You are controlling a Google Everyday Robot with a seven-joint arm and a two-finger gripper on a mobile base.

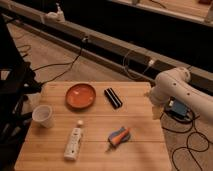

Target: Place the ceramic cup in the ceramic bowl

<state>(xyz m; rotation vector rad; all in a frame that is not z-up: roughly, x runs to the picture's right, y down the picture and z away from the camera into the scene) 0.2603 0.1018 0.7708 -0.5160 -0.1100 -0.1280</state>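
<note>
The ceramic cup (43,115), small, plain and white, stands upright near the left edge of the wooden table (95,125). The ceramic bowl (80,95), a shallow orange-red dish with a darker rim, lies up and to the right of the cup, apart from it. My white arm (176,86) reaches in from the right. The gripper (157,112) hangs at the table's right edge, far from both cup and bowl, with nothing seen in it.
A black bar (113,97) lies right of the bowl. A long white remote-like bar (74,142) and a blue and orange object (118,136) lie near the front. Cables run over the floor behind and right of the table. A dark chair frame (12,95) stands at the left.
</note>
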